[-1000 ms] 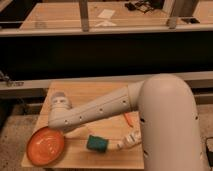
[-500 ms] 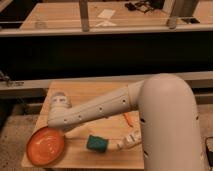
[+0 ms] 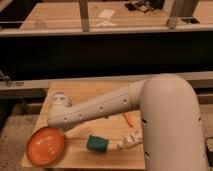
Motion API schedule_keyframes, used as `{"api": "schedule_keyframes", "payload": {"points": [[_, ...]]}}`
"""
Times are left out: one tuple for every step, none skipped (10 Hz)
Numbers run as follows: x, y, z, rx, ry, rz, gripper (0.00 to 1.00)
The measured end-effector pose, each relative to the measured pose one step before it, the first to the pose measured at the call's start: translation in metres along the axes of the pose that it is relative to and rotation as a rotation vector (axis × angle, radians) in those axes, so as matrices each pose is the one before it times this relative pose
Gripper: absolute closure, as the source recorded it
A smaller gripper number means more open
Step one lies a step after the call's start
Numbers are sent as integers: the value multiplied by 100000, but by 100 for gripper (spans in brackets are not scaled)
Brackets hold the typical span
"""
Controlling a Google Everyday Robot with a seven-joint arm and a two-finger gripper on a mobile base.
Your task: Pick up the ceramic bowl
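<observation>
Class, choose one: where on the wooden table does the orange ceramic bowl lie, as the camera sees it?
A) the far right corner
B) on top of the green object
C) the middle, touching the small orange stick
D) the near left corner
D: the ceramic bowl lies at the table's near left corner. The claw, at the arm's end, is by its right rim, and the green object sits apart to the right.

Orange ceramic bowl [image 3: 45,146], teal object [image 3: 97,143], white arm [image 3: 100,110], light wooden table [image 3: 95,92]
</observation>
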Motion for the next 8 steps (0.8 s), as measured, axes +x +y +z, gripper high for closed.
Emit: {"api": "schedule_keyframes", "payload": {"points": [[31, -103, -56, 135, -78, -883, 25], [74, -60, -95, 247, 6, -1295, 25], [96, 80, -145, 179, 157, -768, 25], [55, 19, -131, 142, -3, -893, 25], [82, -77, -121, 191, 26, -1343, 25], [58, -103, -73, 163, 47, -935, 26], [3, -18, -128, 272, 200, -258, 32], [33, 43, -106, 115, 111, -302, 36]]}}
